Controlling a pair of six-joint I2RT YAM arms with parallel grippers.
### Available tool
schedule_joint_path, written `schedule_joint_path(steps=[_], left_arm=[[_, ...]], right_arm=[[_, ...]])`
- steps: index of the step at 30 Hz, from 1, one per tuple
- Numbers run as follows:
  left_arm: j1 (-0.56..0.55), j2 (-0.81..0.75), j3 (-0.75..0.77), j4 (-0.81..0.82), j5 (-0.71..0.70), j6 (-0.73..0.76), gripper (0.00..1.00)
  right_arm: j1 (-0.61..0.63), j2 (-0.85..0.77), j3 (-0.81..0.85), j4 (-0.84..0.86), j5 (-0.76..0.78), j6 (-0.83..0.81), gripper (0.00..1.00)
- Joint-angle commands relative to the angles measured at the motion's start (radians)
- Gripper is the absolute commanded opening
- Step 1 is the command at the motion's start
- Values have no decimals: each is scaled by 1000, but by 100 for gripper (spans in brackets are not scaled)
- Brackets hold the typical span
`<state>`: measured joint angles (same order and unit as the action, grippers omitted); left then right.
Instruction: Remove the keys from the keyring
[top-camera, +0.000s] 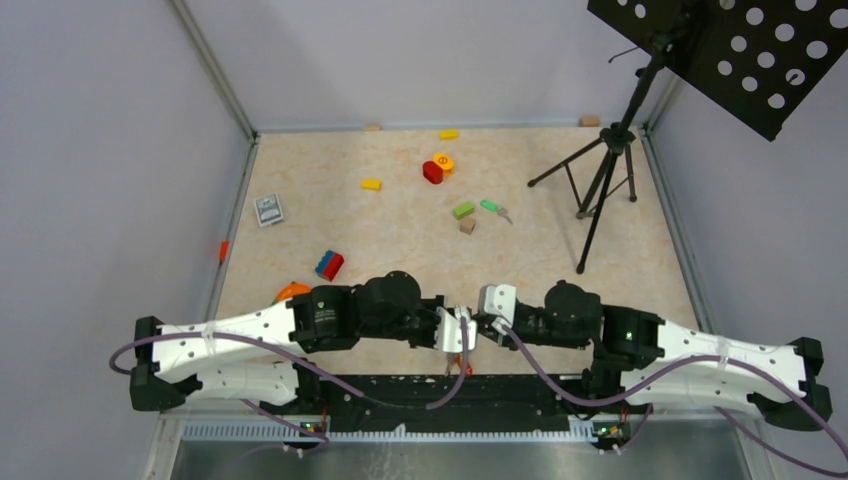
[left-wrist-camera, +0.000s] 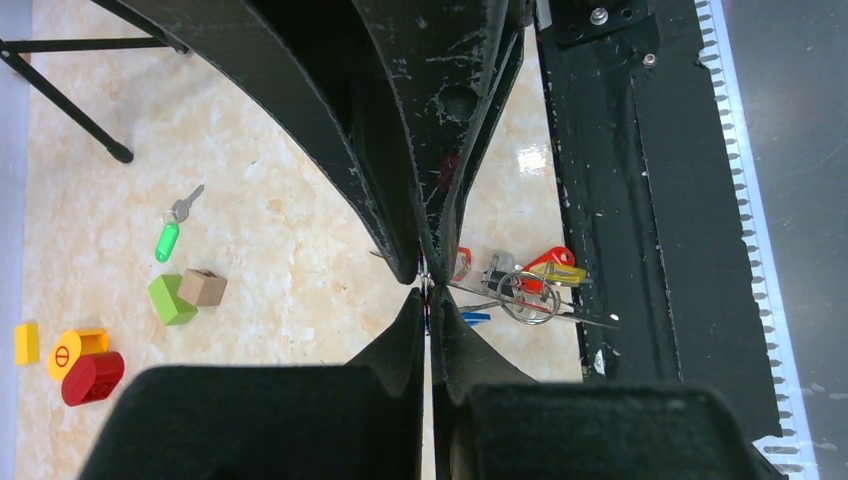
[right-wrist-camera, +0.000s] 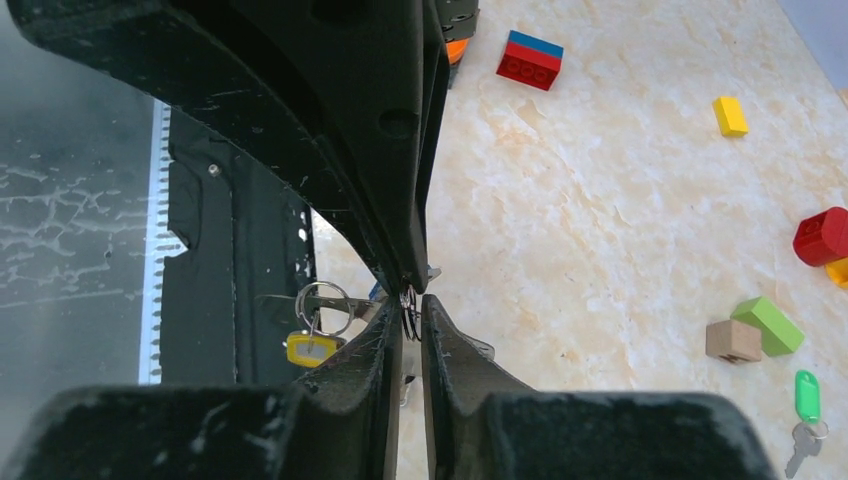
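We see both grippers meeting over the near edge of the table (top-camera: 400, 215). The left gripper (left-wrist-camera: 428, 293) has its fingers pressed together; we cannot tell what they pinch. The keys (left-wrist-camera: 476, 318) and the keyring (left-wrist-camera: 530, 298) hang just beside it. The right gripper (right-wrist-camera: 410, 298) pinches a thin wire loop of the keyring.

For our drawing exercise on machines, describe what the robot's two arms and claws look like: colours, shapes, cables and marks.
Both the left arm and right arm have white outer links, bulky black joints and a purple cable looping alongside. A small green light glows on the right arm. The left claw and right claw have matte black, tapering fingers flecked with white scuffs.
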<state>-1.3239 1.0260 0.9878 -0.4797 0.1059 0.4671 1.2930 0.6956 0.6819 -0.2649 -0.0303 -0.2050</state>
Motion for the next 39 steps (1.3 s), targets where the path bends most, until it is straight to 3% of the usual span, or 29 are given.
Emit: schedule_joint_path(steps=[1,3,14,18,21,39], left_arm=[[-8,-6,39,59,38,-2,0],[-8,-7,38,59,38,-1,0],[-8,-68,-13,100,7,-21,1],[-8,-100,-41,128,-14,-36,24],[-8,-114,-55,142,-25,-41,30],[-8,-63,-77,176,23,-50,33]], right_arm=[[-3,14,24,69,-10,9,7],[-4,15,24,70,-15,7,0],[-3,-75,-41,135,-14,-10,0],[-3,-101,-54,147,-14,-7,0],[-4,-103,-54,148,-17,-7,0],[-3,-114,-45,156,-11,-19,0]])
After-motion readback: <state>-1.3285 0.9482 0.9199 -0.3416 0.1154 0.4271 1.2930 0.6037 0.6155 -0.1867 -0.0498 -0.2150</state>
